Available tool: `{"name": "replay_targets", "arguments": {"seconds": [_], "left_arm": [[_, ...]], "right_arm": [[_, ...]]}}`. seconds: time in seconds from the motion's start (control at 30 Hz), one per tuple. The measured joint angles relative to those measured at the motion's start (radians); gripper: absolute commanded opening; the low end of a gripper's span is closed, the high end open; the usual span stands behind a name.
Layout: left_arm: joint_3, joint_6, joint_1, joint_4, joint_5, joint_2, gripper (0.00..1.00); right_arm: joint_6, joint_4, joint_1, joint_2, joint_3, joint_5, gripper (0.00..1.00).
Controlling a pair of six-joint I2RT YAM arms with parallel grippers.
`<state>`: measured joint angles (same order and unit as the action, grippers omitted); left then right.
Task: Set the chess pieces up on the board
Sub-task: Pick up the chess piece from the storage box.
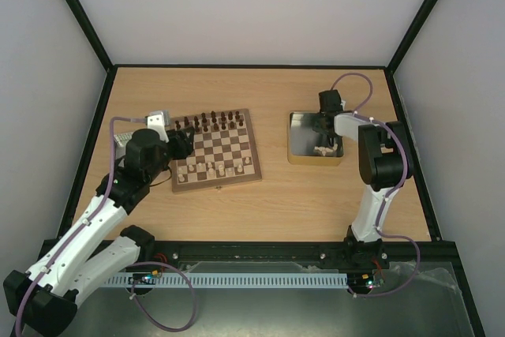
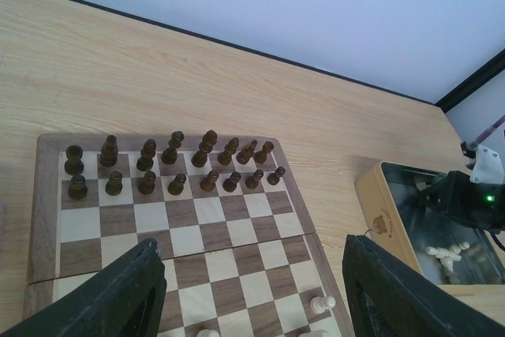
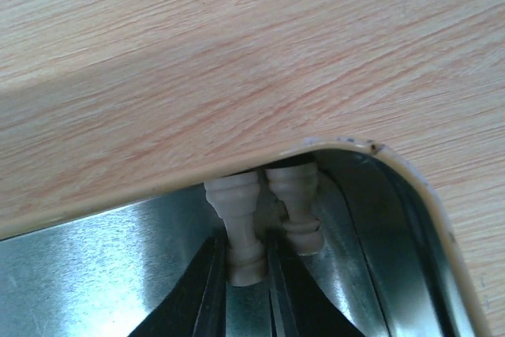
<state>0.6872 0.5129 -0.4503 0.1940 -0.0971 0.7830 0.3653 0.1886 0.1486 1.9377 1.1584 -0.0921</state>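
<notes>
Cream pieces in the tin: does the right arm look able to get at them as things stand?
Probably yes: the right gripper is down inside the open tin, fingers flanking one cream piece by the corner wall; nothing covers it.

Far ends of two cream pieces (image 3: 243, 226) under the tin rim (image 3: 426, 222); near rows of the board (image 2: 46, 195) off-frame.
</notes>
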Motion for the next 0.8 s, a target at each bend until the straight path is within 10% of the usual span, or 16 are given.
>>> {"name": "replay_targets", "arguments": {"seconds": [0.4, 0.8], "left_arm": [[0.000, 0.037, 0.000, 0.002, 0.045, 0.006, 0.64], [0.020, 0.198, 0.000, 0.010, 0.264, 0.051, 0.69]], "right_arm": [[0.022, 0.002, -0.005, -0.056, -0.039, 0.077, 0.03], [0.088, 0.027, 0.019, -0.574, -0.233, 0.542, 0.04]]}}
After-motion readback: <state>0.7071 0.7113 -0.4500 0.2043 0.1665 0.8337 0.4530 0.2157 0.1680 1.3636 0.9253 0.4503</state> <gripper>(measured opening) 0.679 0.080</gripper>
